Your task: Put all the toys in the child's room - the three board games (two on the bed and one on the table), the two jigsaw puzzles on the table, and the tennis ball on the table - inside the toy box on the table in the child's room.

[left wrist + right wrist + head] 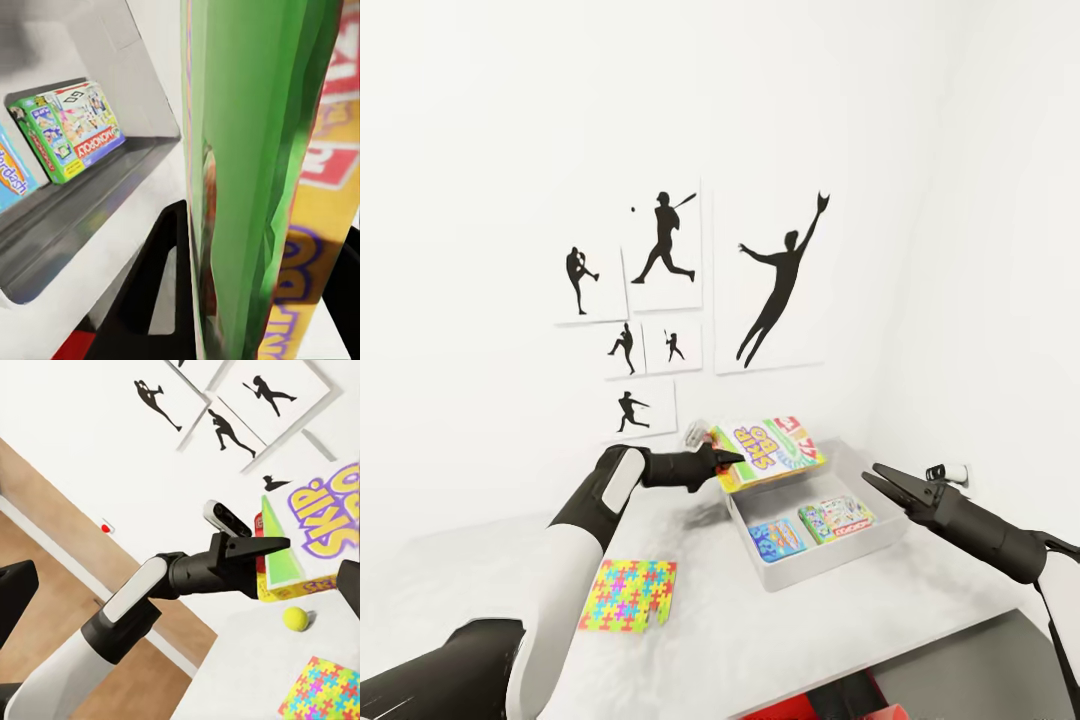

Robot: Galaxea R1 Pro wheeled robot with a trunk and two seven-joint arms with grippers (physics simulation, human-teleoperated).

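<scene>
While a jigsaw puzzle waits flat on the worktop, the left pincer clamps the green-edged board game by its edge, held above the toy box, apparently for lowering beside two games inside; the right pincer hovers open nearby.

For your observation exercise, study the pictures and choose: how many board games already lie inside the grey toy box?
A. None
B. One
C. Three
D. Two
D. Two lie flat inside the toy box: a blue board game and a Monopoly board game; a third, the Skip-Bo board game, is held above the box's far end by the left hand.
</scene>
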